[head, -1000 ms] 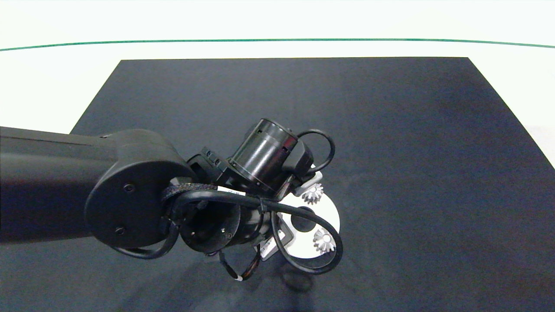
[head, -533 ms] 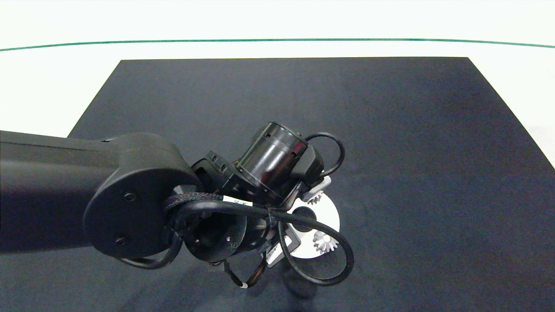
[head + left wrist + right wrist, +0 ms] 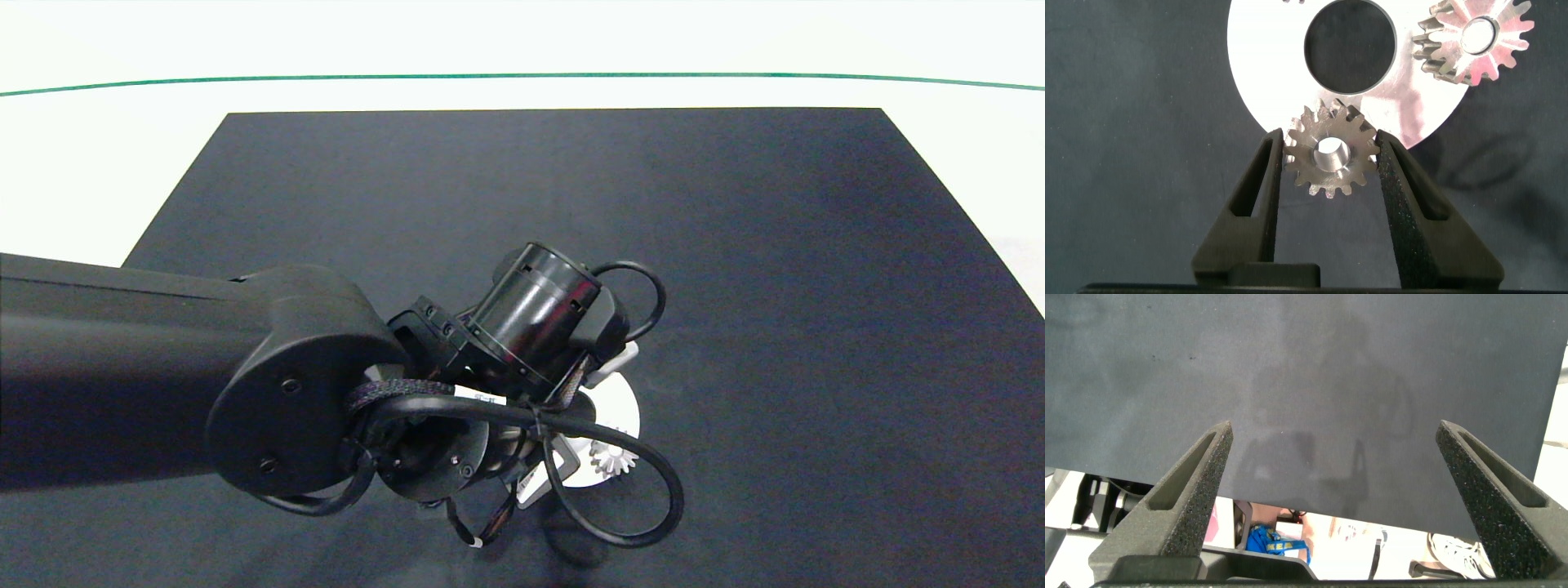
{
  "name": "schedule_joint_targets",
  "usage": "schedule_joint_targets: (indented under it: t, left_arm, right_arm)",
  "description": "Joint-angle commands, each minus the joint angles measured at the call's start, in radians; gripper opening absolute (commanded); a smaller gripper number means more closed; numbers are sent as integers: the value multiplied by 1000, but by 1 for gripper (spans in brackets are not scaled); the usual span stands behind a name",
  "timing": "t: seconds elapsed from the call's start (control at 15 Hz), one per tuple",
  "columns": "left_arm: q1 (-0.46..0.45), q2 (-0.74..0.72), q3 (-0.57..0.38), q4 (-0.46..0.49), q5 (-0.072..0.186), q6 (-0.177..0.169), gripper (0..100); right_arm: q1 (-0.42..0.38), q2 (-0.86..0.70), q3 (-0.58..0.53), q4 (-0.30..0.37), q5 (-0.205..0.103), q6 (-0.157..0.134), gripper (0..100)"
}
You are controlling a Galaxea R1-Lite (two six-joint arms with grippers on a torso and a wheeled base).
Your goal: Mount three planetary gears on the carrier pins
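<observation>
One planetary gear [image 3: 1333, 156] is pinched between the jaws of the left gripper [image 3: 1331, 159], its flat face toward the wrist camera and its bore open and unobstructed. In the left wrist view it sits at frame centre, overlapping the lower rim of the white carrier disc [image 3: 1266, 65]. A second gear [image 3: 1476, 39] is seated on a pin at the upper right of that frame, and the teeth of another gear [image 3: 1294, 2] just show at the top edge. No free pin is visible under the held gear, so it cannot be told whether its bore is aligned. In the head view the left arm covers most of the disc [image 3: 622, 402] at lower centre, with only one seated gear [image 3: 612, 461] showing. Judged from this, the coming move depends on setting the bore over the remaining pin, axis vertical. The right gripper [image 3: 1347, 498] hangs with jaws spread wide over the dark mat [image 3: 1306, 367], holding nothing.
</observation>
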Motion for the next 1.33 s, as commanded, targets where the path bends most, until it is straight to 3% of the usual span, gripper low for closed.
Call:
schedule_joint_targets:
  t: [0.07,1.33]
  left_arm:
    - [5,4,0,7,3,3,0]
    - [13,-13,6,17,3,4,0]
  right_arm:
    - [0,2,1,3,3,0,100]
    - [0,0,1,3,6,3,100]
